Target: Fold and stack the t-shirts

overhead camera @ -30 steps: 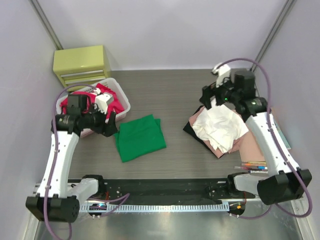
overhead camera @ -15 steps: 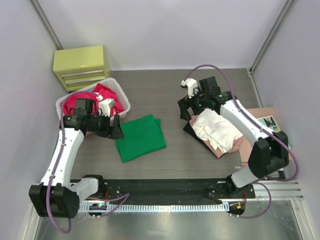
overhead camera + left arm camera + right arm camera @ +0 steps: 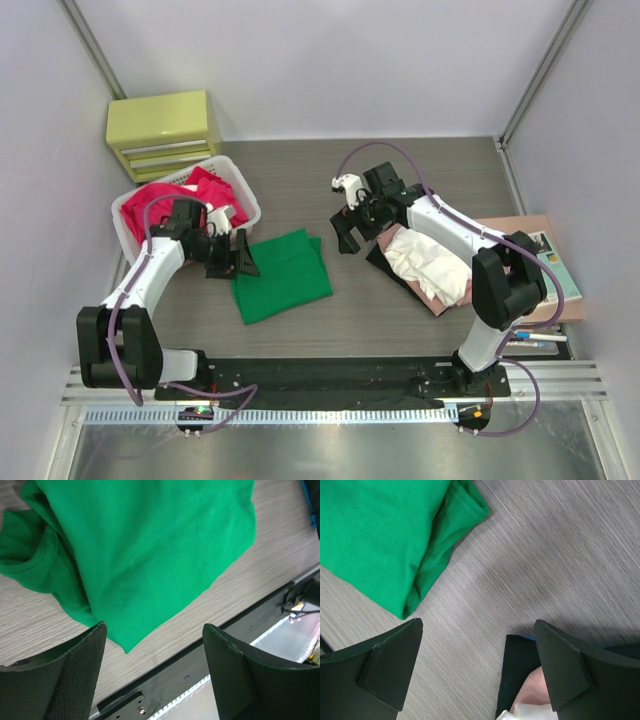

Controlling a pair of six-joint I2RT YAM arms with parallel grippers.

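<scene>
At the table's [image 3: 330,320] left edge, red cloth t-shirts [image 3: 150,205] fill a white slatted plastic basket [image 3: 250,205]. The left fingers [image 3: 75,670], wide and empty, hover at the folded bright green cloth t-shirt [image 3: 282,275] mid-table. The right fingers [image 3: 385,665], wide too, hang beside the white, pink and black shirt pile [image 3: 430,262]. Pinching only one layer could unfold the green one.

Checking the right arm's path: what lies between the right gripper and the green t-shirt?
Nothing: only bare table separates the right gripper from the green t-shirt, clearest in the top view.
</scene>
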